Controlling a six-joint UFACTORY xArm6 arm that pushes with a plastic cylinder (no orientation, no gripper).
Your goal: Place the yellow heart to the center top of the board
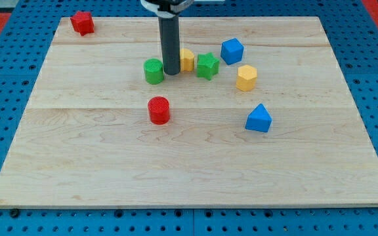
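Yellow heart [187, 59] half hidden behind rod, just above board centre, touching my tip [172, 72] at its 2 o'clock.

Left to right on wooden board [110, 170]: red block [82, 23] far out at 10 o'clock near the top-left corner; green cylinder [153, 71] just beside tip at 9 o'clock; red cylinder [159, 110] below it at 6 o'clock, apart; green star [207, 65] just beside heart at 3 o'clock; blue cube [231, 50] at 1 o'clock of star; yellow hexagonal block [246, 77] at 4 o'clock of star; blue wedge-like block [259, 118] lower, at 5 o'clock. No gripper here, only a plain rod holding nothing, pressed against heart's left side.
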